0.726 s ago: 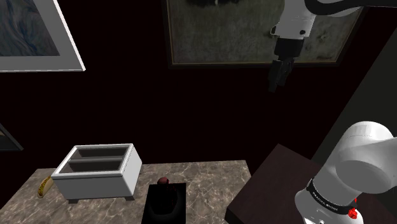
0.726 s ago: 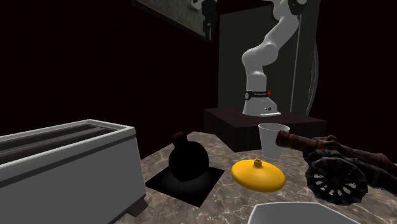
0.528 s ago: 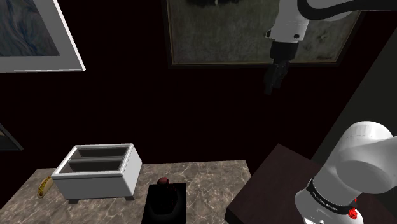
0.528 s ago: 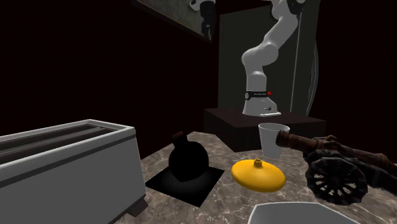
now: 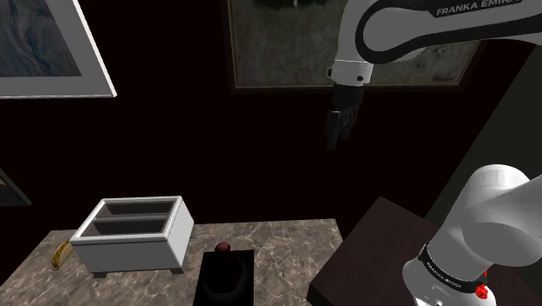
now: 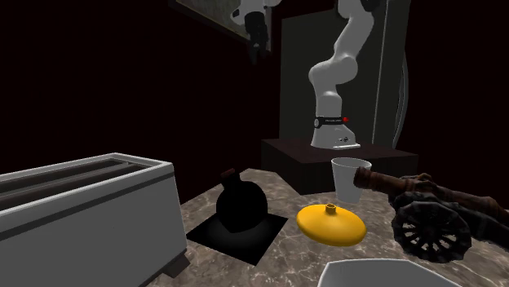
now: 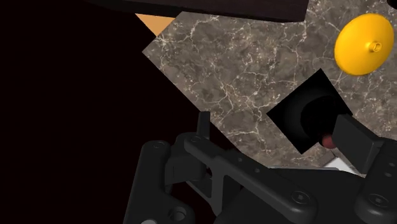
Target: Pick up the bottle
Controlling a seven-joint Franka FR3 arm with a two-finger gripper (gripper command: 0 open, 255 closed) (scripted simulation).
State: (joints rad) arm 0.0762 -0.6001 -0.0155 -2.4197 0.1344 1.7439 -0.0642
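Gripper (image 5: 333, 139): hangs high above bottle (image 5: 223, 271), fingers (image 7: 356, 143) spread. Looks round, rigid, smooth, probably slippery and fragile; best clasped at narrow neck below stopper (image 5: 223, 247).

Dim all over; the marble counter (image 5: 287, 243) catches soft light, the bottle (image 6: 240, 208) shows pure black.

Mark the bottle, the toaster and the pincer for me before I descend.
bottle (image 6: 241, 210): second exterior view, on its round black body.
toaster (image 5: 130, 254): shoulder view, on its white front wall.
pincer (image 5: 333, 142): shoulder view, midway between its fingertips.
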